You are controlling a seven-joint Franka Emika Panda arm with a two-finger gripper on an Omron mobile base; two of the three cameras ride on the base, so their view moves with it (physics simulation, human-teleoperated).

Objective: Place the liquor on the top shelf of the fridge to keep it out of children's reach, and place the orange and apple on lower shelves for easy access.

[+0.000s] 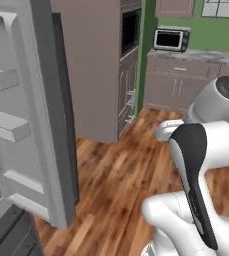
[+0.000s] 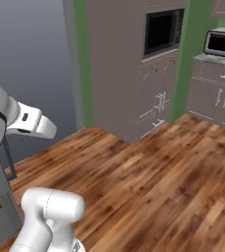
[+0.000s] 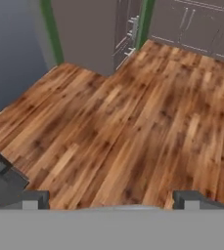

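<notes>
While the tall plain grey fridge stands with its wide door swung open at the left of the left base view, the narrow pale-grey racks on the inner face of that door sit one above another, and whether they hold anything cannot be told. A wide floor of glossy brown wooden planks spreads from the fridge toward the far wall. Beyond it rises a tall taupe cabinet column with a dark built-in oven set high in its front. To the right of the column, against a green wall, a low run of taupe cabinets with a mottled grey counter carries a small silver toaster oven. In the hand view the two-finger gripper hangs above bare floorboards, its small dark fingertips spread wide apart with nothing between them. The liquor, orange and apple cannot be made out.
</notes>
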